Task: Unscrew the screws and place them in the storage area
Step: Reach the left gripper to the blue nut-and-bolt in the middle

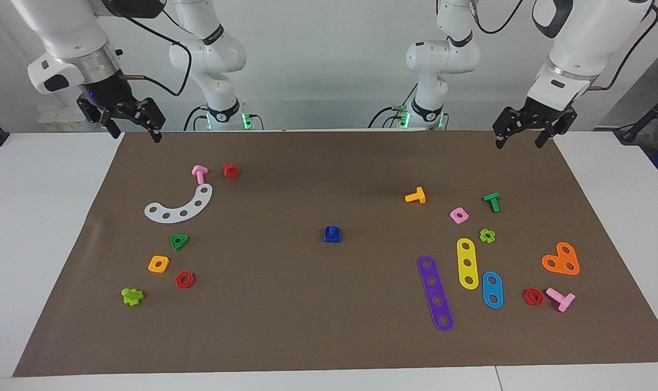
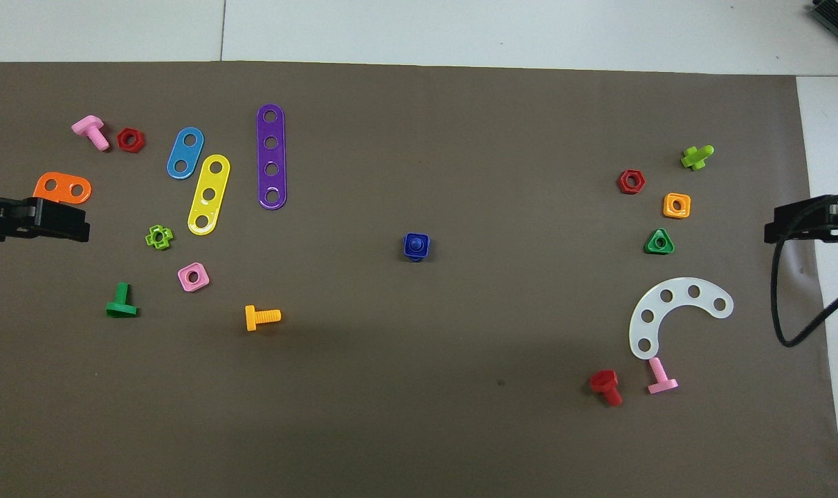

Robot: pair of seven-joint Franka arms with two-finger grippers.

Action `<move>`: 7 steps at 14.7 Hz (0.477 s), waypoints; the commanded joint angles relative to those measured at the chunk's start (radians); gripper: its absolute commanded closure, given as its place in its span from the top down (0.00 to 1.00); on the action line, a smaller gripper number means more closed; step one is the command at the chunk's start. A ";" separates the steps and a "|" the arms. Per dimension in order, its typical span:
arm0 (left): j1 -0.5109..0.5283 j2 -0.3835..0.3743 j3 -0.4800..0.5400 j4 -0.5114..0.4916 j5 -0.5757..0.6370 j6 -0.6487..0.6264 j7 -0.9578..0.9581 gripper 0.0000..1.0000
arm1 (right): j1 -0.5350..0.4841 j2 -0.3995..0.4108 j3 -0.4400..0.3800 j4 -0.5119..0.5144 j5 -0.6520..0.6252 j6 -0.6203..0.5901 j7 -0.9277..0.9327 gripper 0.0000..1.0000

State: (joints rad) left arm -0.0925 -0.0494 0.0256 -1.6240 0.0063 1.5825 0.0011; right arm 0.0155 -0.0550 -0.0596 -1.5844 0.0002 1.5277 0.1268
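A small blue screw [image 1: 333, 229] stands threaded in a blue rounded-square nut [image 1: 332, 238] at the middle of the brown mat; only its stub shows above the nut, and its head is hidden. It also shows in the overhead view [image 2: 415, 243]. My left gripper [image 1: 519, 144] hangs open and empty over the mat, at the left arm's end; it shows in the overhead view [image 2: 79, 225] too. My right gripper [image 1: 136, 136] hangs open and empty over the mat at the right arm's end, and shows in the overhead view [image 2: 778, 225].
Toward the left arm's end lie an orange screw [image 1: 415, 196], a green screw [image 1: 492, 201], a pink nut [image 1: 459, 215] and purple [image 1: 435, 292], yellow [image 1: 467, 263] and blue [image 1: 492, 290] strips. Toward the right arm's end lie a white arc [image 1: 180, 206], a green triangular nut [image 1: 179, 241] and a red screw [image 1: 231, 170].
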 commanded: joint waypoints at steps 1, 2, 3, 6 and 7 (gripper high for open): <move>0.002 -0.021 0.000 -0.017 -0.014 0.007 0.028 1.00 | -0.014 -0.009 0.011 -0.016 0.018 0.012 -0.016 1.00; 0.004 -0.021 0.000 -0.017 -0.016 0.007 0.028 1.00 | -0.014 -0.009 0.011 -0.016 0.018 0.012 -0.015 1.00; 0.002 -0.023 0.000 -0.020 -0.016 0.007 0.028 1.00 | -0.014 -0.009 0.011 -0.016 0.018 0.012 -0.016 1.00; -0.019 -0.040 -0.010 -0.059 -0.019 0.030 0.011 0.98 | -0.014 -0.009 0.011 -0.016 0.018 0.012 -0.016 1.00; -0.035 -0.040 -0.015 -0.069 -0.035 0.039 -0.015 0.98 | -0.014 -0.009 0.011 -0.016 0.018 0.012 -0.016 1.00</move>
State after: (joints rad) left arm -0.1003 -0.0515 0.0146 -1.6355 -0.0023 1.5839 0.0120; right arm 0.0155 -0.0550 -0.0596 -1.5844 0.0002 1.5277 0.1268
